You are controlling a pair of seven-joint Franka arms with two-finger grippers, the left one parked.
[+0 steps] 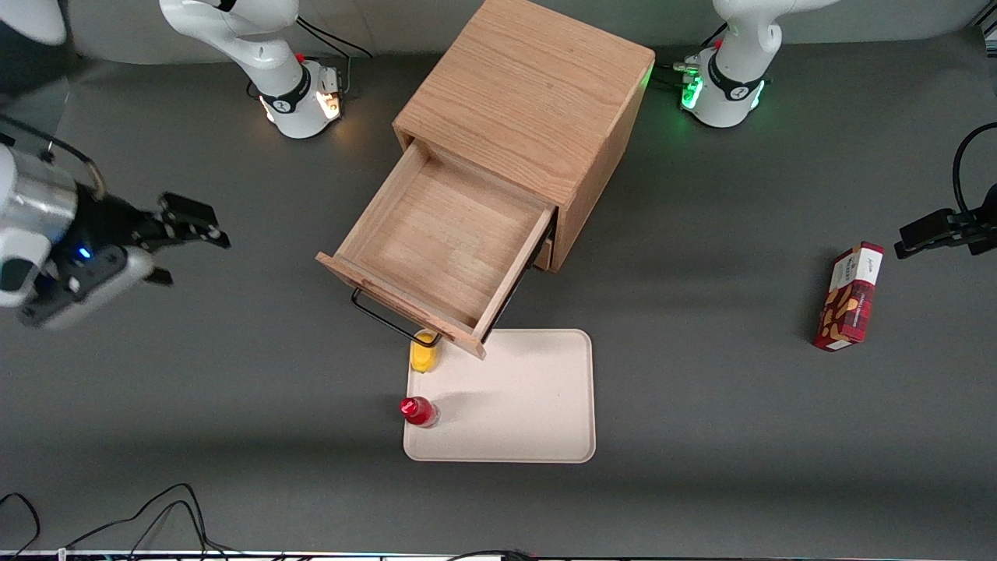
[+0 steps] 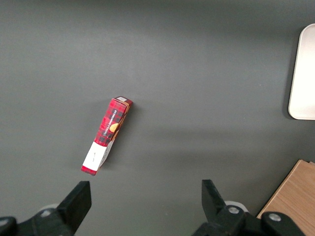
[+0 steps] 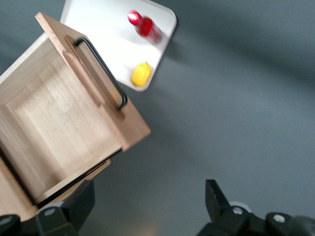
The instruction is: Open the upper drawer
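Tool (image 1: 183,241) fingers spread, holding nothing — well apart from pulled-out upper drawer (image 1: 440,238).

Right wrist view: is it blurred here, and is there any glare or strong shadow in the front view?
Right wrist view: soft and smeared, the red bottle and upper drawer edges fuzzy, open gripper over bare table. Front view: sharp, even light, soft shadows beside the cabinet and tray; small glows at both arm bases.

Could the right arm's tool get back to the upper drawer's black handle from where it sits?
Probably yes. The tool hangs open over bare table toward the working arm's end, and nothing stands between it and the upper drawer handle.
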